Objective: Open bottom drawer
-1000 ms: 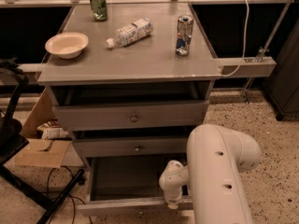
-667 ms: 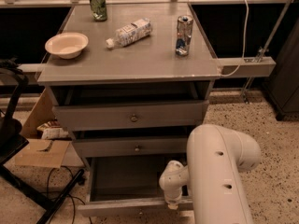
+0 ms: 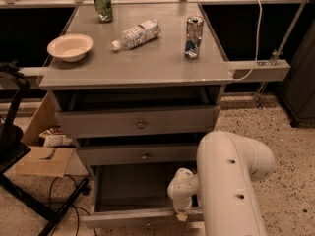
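Claw (image 3: 182, 214) rests at the front panel of the open bottom drawer (image 3: 133, 193).

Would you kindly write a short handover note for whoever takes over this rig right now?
Hand: low, at the front edge of the bottom drawer, right of its centre.
Bottom drawer: pulled well out, its plain grey interior in view. The two drawers above it sit further in.
On the cabinet top: a bowl, a bottle lying on its side, a green can and a silver can, both upright.
Done: the drawer looks open.
Left: probably only to check that it is out far enough, then draw the hand away.
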Tool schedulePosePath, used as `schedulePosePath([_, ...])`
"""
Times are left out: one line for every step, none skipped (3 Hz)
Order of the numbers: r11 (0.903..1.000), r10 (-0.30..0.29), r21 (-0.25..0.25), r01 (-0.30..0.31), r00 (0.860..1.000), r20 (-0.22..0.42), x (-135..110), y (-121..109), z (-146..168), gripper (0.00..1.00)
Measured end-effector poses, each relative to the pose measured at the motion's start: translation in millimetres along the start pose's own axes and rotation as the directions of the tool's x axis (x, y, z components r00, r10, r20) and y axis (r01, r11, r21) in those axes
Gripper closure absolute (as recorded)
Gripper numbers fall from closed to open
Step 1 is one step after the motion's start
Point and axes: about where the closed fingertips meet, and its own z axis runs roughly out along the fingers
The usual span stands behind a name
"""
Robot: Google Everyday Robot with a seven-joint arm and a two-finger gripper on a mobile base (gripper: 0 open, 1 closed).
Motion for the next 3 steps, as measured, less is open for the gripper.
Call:
schedulePosePath([1.0, 0.0, 0.0, 0.0, 1.0, 0.0, 0.0, 0.0, 0.0, 0.15])
schedulePosePath([1.0, 0.0, 0.0, 0.0, 1.0, 0.0, 0.0, 0.0, 0.0, 0.0])
schedulePosePath([0.9999, 0.001, -0.013, -0.002, 1.0, -0.016, 1.1, -1.0, 1.9, 0.0])
